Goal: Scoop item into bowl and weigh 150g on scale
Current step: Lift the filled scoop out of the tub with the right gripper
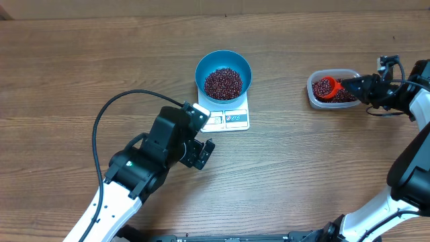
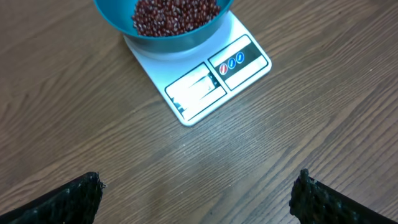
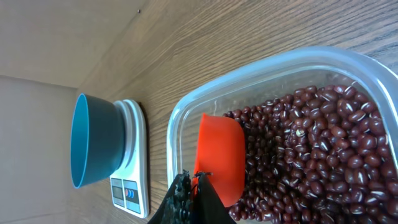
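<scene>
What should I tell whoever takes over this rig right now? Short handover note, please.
The left gripper has its jaws open and empty, hovering over the table near the display edge of the scale.
The right gripper is shut on the handle of the orange scoop, which is dipped into the beans in the clear tub.
The bowl sits on the scale with a pile of beans in it.
Done: some beans are in the bowl.
Left: keep adding scoops until the scale reads the target weight. The display is not readable in these views.
</scene>
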Controlling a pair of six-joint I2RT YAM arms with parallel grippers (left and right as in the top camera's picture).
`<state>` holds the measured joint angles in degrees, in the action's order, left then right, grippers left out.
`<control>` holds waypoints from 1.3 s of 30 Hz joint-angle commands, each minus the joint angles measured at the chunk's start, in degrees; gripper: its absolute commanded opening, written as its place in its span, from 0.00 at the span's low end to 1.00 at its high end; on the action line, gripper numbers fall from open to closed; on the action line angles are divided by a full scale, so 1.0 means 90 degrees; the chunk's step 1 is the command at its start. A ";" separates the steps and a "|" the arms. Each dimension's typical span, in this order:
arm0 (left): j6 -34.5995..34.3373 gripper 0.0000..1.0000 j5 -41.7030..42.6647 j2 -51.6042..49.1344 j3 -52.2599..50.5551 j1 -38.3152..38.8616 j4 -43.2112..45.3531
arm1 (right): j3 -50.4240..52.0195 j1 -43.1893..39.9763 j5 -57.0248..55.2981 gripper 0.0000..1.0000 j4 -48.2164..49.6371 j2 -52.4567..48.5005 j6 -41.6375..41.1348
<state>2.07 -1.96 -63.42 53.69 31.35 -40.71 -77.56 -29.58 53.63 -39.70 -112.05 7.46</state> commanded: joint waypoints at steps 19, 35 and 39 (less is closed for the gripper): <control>0.0250 1.00 -0.0444 -0.0889 -0.0032 -0.0029 0.0423 | 0.0039 -0.0049 0.0629 0.04 -0.0027 -0.0019 0.0012; 0.0248 1.00 -0.0515 -0.0886 -0.0032 -0.0029 0.0894 | 0.0039 -0.0177 0.1180 0.04 -0.0027 -0.0019 0.0017; 0.0248 1.00 -0.0512 -0.0886 -0.0032 -0.0029 0.0993 | 0.0039 -0.0294 0.1222 0.04 -0.0032 -0.0019 0.0015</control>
<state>3.38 -5.87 -71.26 53.69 31.35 -32.53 -77.56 -31.05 61.84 -40.12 -112.05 7.49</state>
